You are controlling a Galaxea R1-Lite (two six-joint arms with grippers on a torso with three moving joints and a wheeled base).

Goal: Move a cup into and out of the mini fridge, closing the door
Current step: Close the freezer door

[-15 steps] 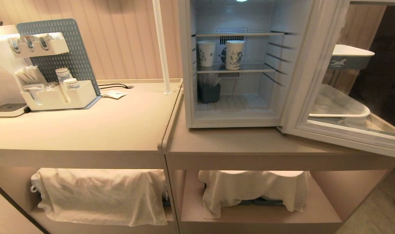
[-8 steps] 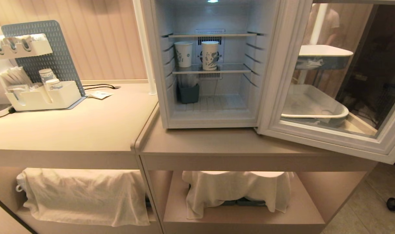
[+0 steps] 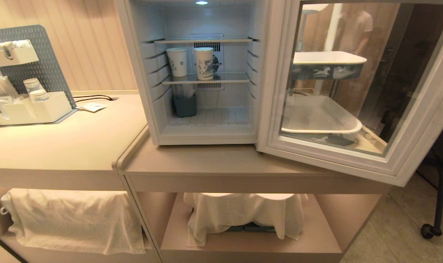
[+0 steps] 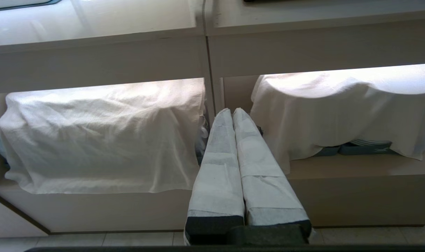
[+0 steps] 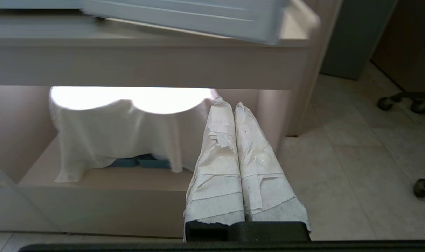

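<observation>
Cup (image 3: 204, 63): on fridge (image 3: 137, 73) shelf. Door (image 3: 276, 91): open. Left gripper (image 4: 232, 112), right gripper (image 5: 225, 105): closed, empty, low. Removal, closing outstanding.

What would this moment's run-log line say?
door: open | cup: on fridge shelf | left gripper: shut, empty, low | right gripper: shut, empty, low
</observation>
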